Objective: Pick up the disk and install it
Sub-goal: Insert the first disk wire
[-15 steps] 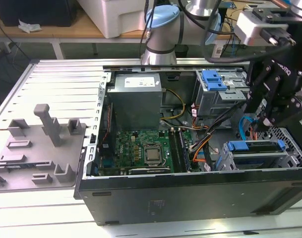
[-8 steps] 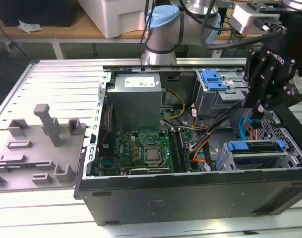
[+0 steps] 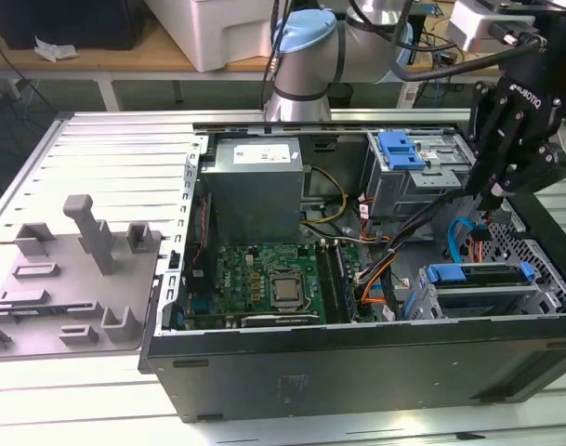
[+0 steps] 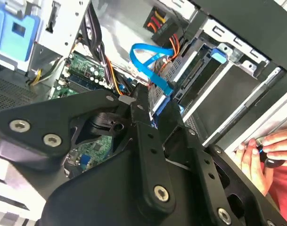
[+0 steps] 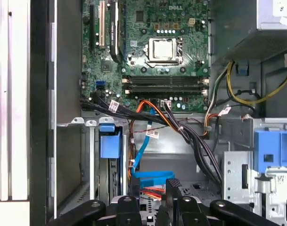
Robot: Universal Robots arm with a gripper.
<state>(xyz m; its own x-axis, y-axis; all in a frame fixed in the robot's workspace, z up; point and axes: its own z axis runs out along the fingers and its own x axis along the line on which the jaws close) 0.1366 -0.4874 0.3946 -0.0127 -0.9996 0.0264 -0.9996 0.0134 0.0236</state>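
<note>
The disk (image 3: 482, 276), a flat grey drive framed by a blue carrier, lies in the lower drive cage at the exterior view's right, inside the open computer case (image 3: 357, 358). Its blue end shows in the second wrist view (image 4: 218, 53) and the first wrist view (image 5: 109, 141). My black gripper (image 3: 494, 193) hangs above the case's far right corner, behind and above that cage and apart from the disk. In both wrist views (image 4: 155, 106) (image 5: 152, 200) its fingers are drawn close together. How deep the disk sits in the slot is hidden.
A bare blue bracket (image 3: 401, 149) tops the upper cage. A looped blue cable (image 3: 461, 237) and orange wires lie under the gripper. The grey power supply (image 3: 255, 186) and motherboard (image 3: 273, 283) fill the case. A person's hand (image 4: 266, 150) rests by the case wall. A grey fixture plate (image 3: 78, 269) lies at the left.
</note>
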